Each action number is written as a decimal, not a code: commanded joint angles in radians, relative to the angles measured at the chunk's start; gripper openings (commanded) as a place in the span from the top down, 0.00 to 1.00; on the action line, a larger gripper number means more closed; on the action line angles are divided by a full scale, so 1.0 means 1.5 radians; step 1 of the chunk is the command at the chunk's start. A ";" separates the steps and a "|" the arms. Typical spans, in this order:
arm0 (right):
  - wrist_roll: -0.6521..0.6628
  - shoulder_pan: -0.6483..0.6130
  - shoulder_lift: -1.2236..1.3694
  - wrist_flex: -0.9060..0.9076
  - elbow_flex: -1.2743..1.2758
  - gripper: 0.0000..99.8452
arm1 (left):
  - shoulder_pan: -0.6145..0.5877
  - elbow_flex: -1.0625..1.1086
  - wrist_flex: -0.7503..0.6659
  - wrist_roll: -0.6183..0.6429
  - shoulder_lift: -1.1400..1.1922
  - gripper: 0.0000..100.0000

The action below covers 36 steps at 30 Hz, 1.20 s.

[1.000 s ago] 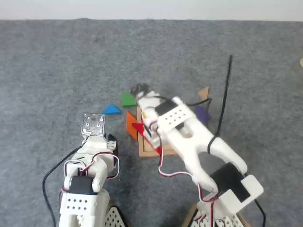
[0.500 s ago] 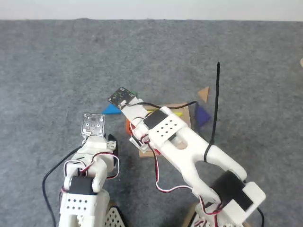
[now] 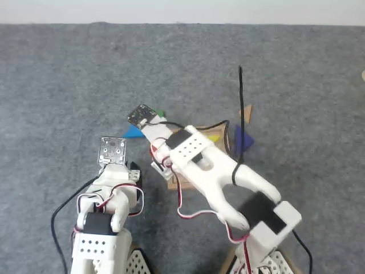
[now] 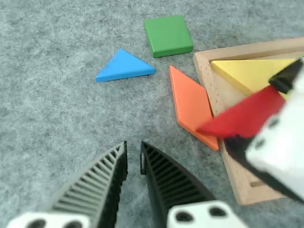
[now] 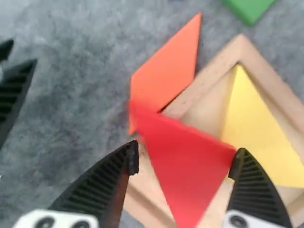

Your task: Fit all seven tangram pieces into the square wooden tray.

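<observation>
The right fingers [image 5: 121,173] grasp 1 flat red wooden triangle [image 5: 183,168], held above a corner of the square wooden tray [image 5: 209,78]. Beyond their tips, 1 yellow triangle [image 5: 256,137] lies inside the tray, and 1 orange parallelogram [image 5: 166,71] lies just beside its outer wall. The left fingers [image 4: 118,164] are all but clenched, gripping nothing, over the grey carpeted desk [image 4: 47,95]. Ahead of them lie 1 blue triangle [image 4: 124,66] and 1 green square [image 4: 168,34].

A grey, felt-like carpet [image 3: 63,74] covers the table across nearly the whole high view (its nap looks coarse and mottled). Along the top edge runs a pale, plain band [image 3: 182,11]. At the right edge, upper half, a small tan sliver [image 3: 363,75] pokes in.
</observation>
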 commanded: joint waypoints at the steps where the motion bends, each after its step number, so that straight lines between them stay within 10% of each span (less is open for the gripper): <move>1: 0.002 0.038 0.024 -0.007 -0.052 0.71 | -0.005 -0.012 0.002 0.004 -0.009 0.95; 21: -0.243 0.074 0.026 0.050 -0.070 0.71 | -0.005 -0.012 0.002 0.004 -0.009 0.95; 36: -0.269 0.077 -0.103 0.043 0.012 0.71 | -0.005 -0.012 0.002 0.004 -0.009 0.95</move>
